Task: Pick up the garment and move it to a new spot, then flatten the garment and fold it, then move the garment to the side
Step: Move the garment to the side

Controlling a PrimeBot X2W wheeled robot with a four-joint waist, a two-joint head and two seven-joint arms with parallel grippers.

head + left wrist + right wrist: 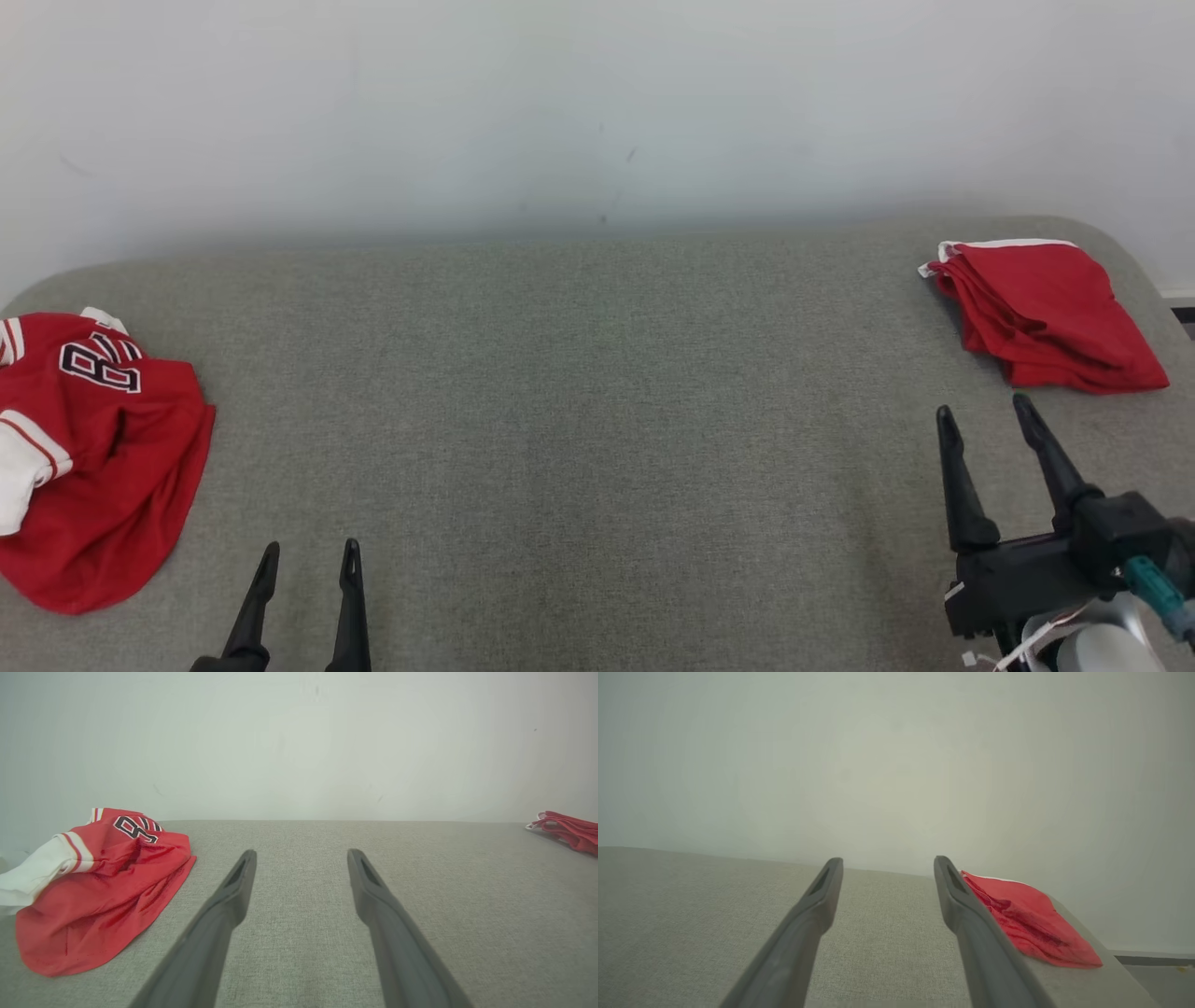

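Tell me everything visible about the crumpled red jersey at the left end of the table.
The red jersey is thin, slightly glossy fabric, lying crumpled in a loose heap, not flat. It has white sleeve parts with red stripes and a dark number outlined in white; an 8 is readable. It rests on the left end of the grey cloth-covered table. Only the table touches it; the open left tool stands apart to its right.
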